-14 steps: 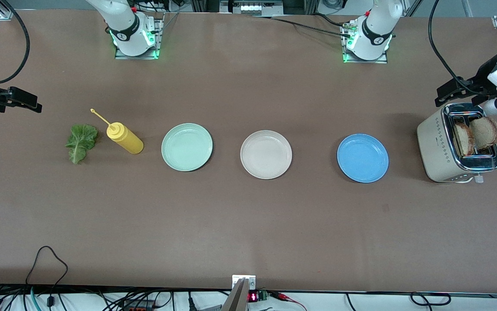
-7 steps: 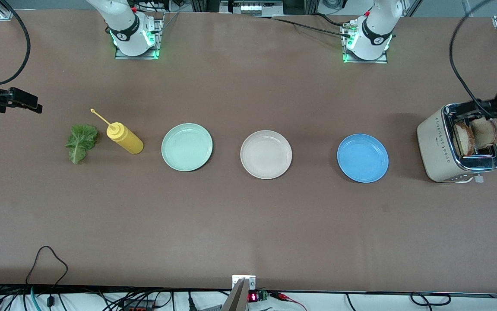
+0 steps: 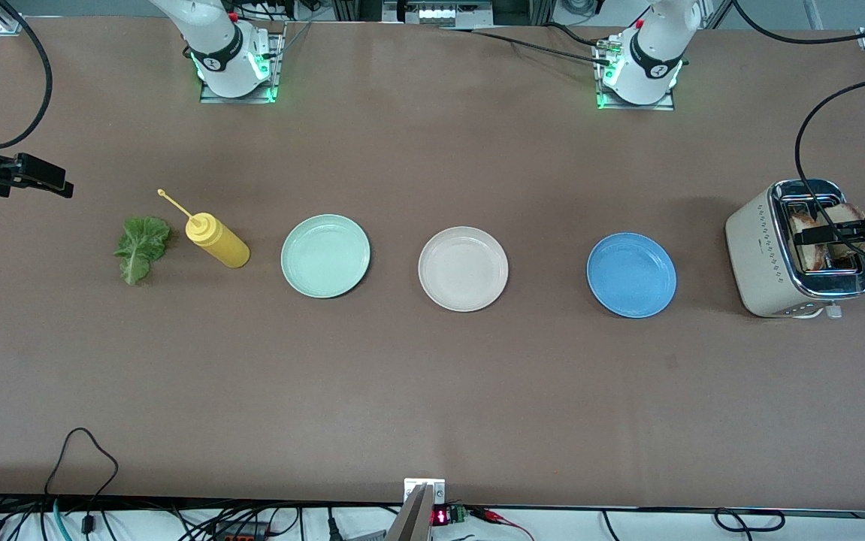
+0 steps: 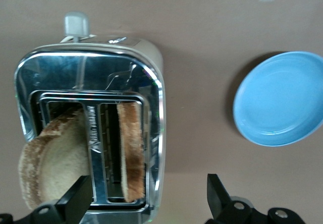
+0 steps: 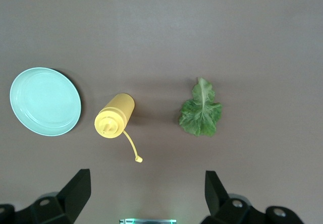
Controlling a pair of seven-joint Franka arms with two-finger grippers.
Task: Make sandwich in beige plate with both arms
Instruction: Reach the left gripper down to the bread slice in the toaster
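The beige plate (image 3: 463, 268) lies bare in the middle of the table. Two toast slices (image 3: 804, 225) stand in the toaster (image 3: 766, 259) at the left arm's end. In the left wrist view one slice (image 4: 50, 166) leans out of its slot and the other (image 4: 130, 148) stands upright. My left gripper (image 3: 827, 239) hangs open over the toaster; in its wrist view (image 4: 146, 199) the jaws straddle the upright slice's end and touch nothing. The lettuce leaf (image 3: 140, 246) lies at the right arm's end. My right gripper (image 3: 56, 182) waits open and empty above that end (image 5: 145, 191).
A yellow squeeze bottle (image 3: 218, 239) lies beside the lettuce. A mint-green plate (image 3: 325, 255) sits between the bottle and the beige plate. A blue plate (image 3: 631, 274) sits between the beige plate and the toaster. Cables run along the table's front edge.
My left gripper has swung from beside the toaster's top to directly over its slots and lower. The right arm, plates, lettuce and bottle have not moved.
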